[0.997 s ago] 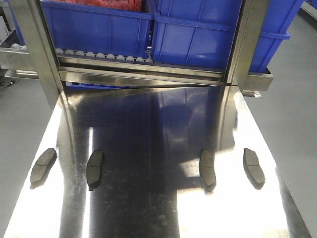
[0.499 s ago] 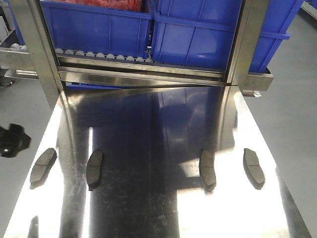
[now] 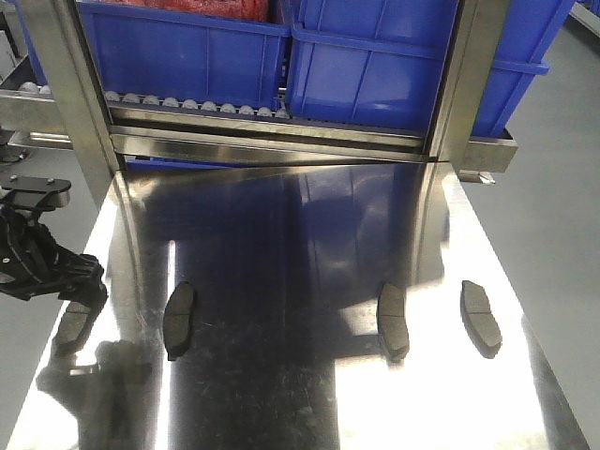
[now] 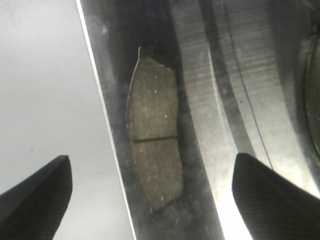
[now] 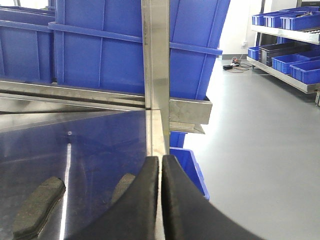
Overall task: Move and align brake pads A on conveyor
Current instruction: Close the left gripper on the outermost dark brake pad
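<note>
Four dark grey brake pads lie in a row on the shiny steel tabletop (image 3: 281, 281): the leftmost pad (image 3: 67, 330), a second (image 3: 180, 319), a third (image 3: 393, 321) and the rightmost (image 3: 480, 317). My left gripper (image 3: 70, 295) hangs open over the leftmost pad (image 4: 152, 150) at the table's left edge. Its fingers (image 4: 35, 195) straddle the pad with wide gaps and hold nothing. My right gripper (image 5: 160, 167) is shut and empty, held up near the table's right edge, with two pads (image 5: 37, 205) (image 5: 125, 185) to its left. The conveyor is in view.
Blue bins (image 3: 187, 47) sit on a roller rack behind the table, between steel uprights (image 3: 70, 103) (image 3: 464, 84). A blue bin (image 5: 189, 165) stands on the grey floor beyond the right edge. Shelves of blue bins (image 5: 290, 30) line the far right.
My left arm has come in from the left and now hovers over the leftmost pad. All four pads lie where they were.
</note>
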Controlling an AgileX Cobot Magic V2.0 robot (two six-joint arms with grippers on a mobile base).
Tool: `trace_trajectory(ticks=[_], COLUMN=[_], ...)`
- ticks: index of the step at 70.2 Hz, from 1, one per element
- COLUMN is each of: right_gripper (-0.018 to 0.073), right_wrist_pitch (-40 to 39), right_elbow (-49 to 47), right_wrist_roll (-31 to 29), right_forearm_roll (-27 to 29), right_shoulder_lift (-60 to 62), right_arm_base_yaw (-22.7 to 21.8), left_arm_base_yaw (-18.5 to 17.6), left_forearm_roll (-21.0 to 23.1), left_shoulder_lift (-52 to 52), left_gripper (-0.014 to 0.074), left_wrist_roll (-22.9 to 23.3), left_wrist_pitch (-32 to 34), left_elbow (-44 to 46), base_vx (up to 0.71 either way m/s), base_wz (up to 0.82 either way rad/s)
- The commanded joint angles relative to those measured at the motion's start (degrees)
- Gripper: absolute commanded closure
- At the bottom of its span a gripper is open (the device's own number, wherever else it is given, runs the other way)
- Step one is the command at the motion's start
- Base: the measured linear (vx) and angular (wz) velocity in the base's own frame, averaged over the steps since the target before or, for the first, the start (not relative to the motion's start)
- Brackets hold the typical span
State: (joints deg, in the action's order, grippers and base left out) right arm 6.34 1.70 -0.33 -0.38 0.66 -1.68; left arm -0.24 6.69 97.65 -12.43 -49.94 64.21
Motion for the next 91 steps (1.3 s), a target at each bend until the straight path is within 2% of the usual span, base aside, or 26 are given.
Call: trace_trajectory(ticks=[1,23,62,72,91], right_gripper=[0.0563,0.0563,0.0563,0.0563,0.0563], right_wrist_pitch=[-4.22,-4.22,-4.22,-4.22,-4.22], right_elbow=[0.96,0.96,0.96,0.96,0.96], right_wrist_roll=[-0.28,-0.28,-0.28,-0.28,-0.28], right_forearm_roll=[-0.38,-0.38,-0.38,-0.38,-0.38], right_shoulder_lift=[0.72,0.72,0.72,0.72,0.72], right_arm_base_yaw=[0.11,0.11,0.11,0.11,0.11], left_arm_base_yaw=[-0.41,-0.41,-0.41,-0.41,-0.41], left_forearm_roll=[0.81,-0.36,-0.47,-0.79,-0.86], left_shoulder_lift=[-0.28,4.9,6.87,6.6,6.54], left_gripper=[0.0001,0.0005,0.0009,0.0051,0.021], left_wrist_roll=[0.01,-0.11,-0.11,-0.16,-0.16], left_wrist_pitch=[0.21,0.01,0.88,0.93,0.93], left_elbow=[2.7,3.3,3.25,3.25,3.25], base_vx=[0.0,0.0,0.0,0.0,0.0], base_wz=[0.0,0.0,0.0,0.0,0.0])
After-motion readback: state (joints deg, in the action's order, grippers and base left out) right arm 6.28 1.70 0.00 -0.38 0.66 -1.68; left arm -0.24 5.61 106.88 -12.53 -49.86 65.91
